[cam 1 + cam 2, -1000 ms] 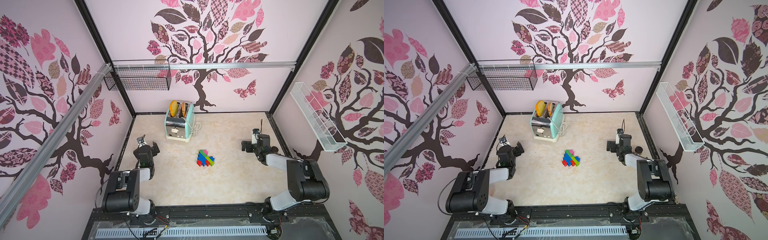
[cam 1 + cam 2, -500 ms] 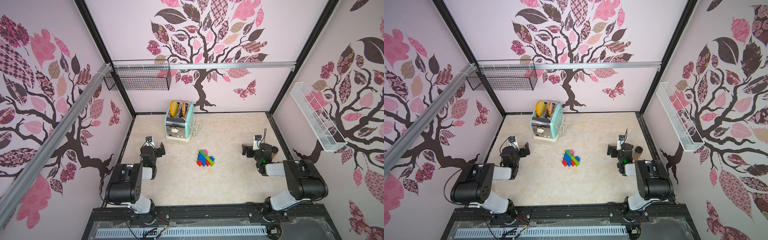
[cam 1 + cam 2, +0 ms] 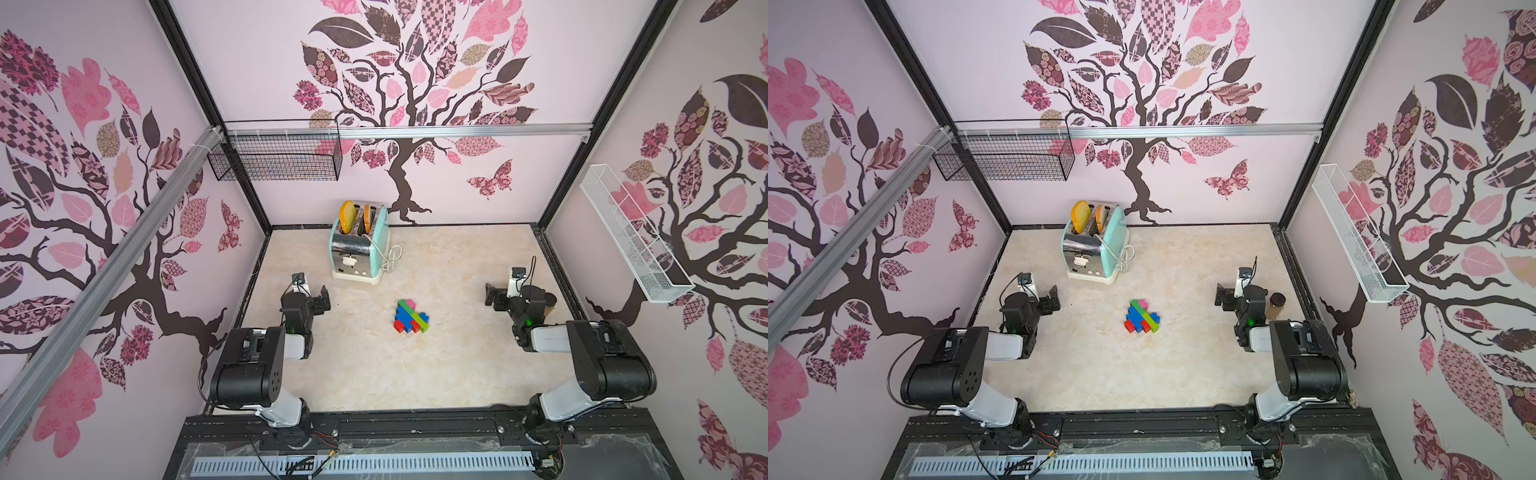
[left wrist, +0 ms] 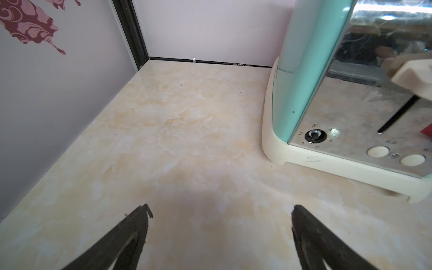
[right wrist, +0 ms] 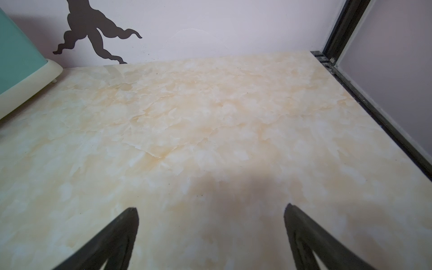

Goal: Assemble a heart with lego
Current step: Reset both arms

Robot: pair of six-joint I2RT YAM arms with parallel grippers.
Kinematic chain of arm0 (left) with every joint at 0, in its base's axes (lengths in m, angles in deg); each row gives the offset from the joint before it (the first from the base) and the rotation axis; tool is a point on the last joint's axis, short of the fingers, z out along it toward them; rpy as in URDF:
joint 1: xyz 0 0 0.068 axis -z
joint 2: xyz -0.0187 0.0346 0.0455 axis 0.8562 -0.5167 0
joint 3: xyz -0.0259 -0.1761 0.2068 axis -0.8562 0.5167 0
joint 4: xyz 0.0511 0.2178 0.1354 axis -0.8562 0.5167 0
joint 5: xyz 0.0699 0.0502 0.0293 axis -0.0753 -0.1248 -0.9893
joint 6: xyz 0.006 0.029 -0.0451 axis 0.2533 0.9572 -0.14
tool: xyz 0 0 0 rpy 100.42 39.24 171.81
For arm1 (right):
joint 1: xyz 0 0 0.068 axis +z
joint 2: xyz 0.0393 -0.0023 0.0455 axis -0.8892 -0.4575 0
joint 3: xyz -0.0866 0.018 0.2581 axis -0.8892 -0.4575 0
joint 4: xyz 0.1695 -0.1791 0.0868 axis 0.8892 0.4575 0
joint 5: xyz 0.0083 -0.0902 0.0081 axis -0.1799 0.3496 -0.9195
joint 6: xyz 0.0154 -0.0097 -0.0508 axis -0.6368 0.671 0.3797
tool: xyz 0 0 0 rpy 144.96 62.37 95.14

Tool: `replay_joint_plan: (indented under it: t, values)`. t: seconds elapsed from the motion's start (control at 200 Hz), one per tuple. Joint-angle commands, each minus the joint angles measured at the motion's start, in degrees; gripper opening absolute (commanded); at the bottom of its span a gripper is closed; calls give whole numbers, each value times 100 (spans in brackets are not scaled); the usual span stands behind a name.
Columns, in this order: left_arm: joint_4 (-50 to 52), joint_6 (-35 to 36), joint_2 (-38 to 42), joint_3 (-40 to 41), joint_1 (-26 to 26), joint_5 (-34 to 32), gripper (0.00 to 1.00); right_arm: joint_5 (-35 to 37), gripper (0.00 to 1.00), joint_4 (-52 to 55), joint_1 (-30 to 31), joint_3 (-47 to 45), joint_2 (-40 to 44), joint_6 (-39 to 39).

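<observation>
Both grippers are spread wide and empty: the left gripper [image 4: 221,208] and the right gripper [image 5: 210,208] are held over the tabletop [image 5: 210,117]. The heart [image 3: 410,317] is seen between them, well apart from each. Digits 1 to 6 are read around a dial [image 4: 314,135] on the toaster [image 4: 304,70]. Since a second ago, both arms have shifted only slightly; the heart is unmoved.
</observation>
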Motion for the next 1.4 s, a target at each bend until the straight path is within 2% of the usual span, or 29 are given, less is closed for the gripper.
replay_joint_plan:
  t: [0.0,0.465,0.58,0.64,0.835,0.915,0.985,1.185,1.265,1.395]
  values:
    - [-25,73,35,-91,-24,38,97,76,99,-95,-17,62,59,-76]
    - [-17,66,36,-92,-18,17,97,77,100,-92,-15,62,64,-76]
    - [-329,-205,42,67,151,-1185,97,77,100,-92,-17,63,57,-77]
    - [-256,-216,62,51,169,-1263,97,74,100,-87,-11,65,61,-80]
    - [-272,-213,52,51,169,-1248,97,76,100,-90,-16,67,63,-76]
    - [-69,64,8,-89,137,-372,97,81,100,-93,-11,69,62,-78]
    - [-29,91,40,-88,81,-191,97,81,100,-91,-18,69,63,-80]
    - [-52,68,35,-81,57,-142,97,83,100,-94,-12,70,64,-76]
    - [-138,-65,42,-23,57,-553,97,77,100,-88,-17,71,63,-78]
    - [-125,-49,49,-27,77,-589,97,83,100,-90,-16,68,62,-76]
